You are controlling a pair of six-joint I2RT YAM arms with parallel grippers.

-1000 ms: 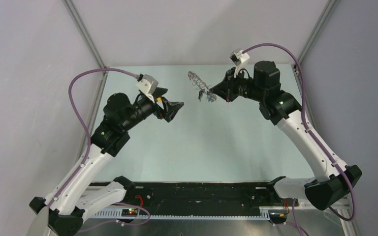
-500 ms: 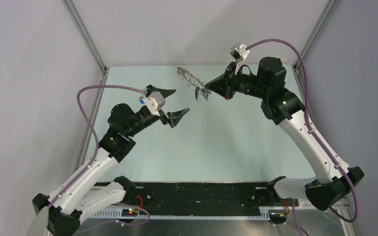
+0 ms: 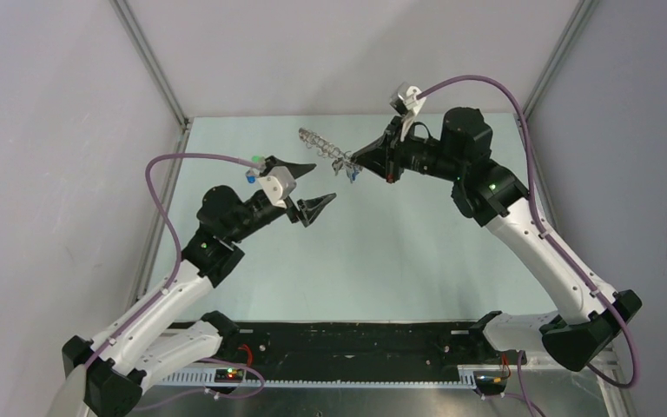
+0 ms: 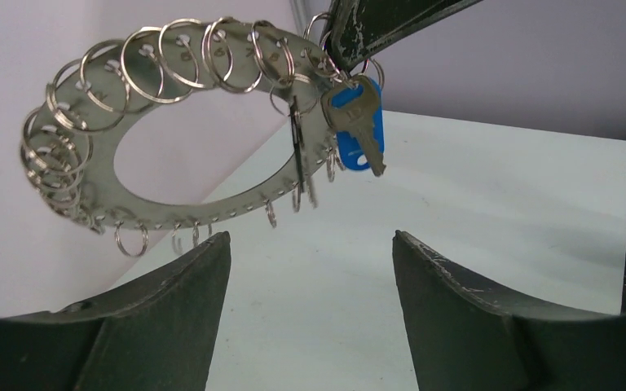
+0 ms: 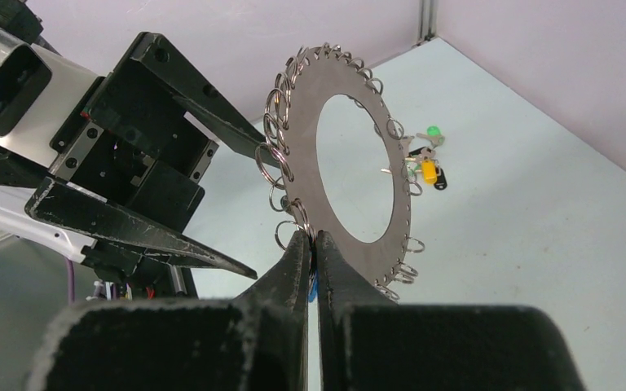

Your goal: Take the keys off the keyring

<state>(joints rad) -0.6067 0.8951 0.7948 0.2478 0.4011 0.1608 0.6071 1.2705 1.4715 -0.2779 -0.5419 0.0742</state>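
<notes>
The keyring [image 3: 320, 145], a flat silvery ring frilled with small wire loops, hangs in the air above the table's far middle. My right gripper [image 3: 356, 160] is shut on its rim [image 5: 375, 257], with the jaws pressed together at the ring's near edge [image 5: 311, 238]. A blue-headed key [image 4: 359, 122] and a dark, edge-on key [image 4: 297, 155] dangle right at that grip. My left gripper [image 3: 317, 183] is open wide and empty, just below and short of the ring [image 4: 102, 191], touching nothing.
A small cluster of green and yellow keys [image 5: 425, 161] lies on the pale table beyond the ring. The enclosure walls and corner post [image 3: 152, 65] stand close behind.
My right gripper has carried the keyring leftwards and a little higher. My left gripper has swung right towards it, its jaws now spread under the ring.
</notes>
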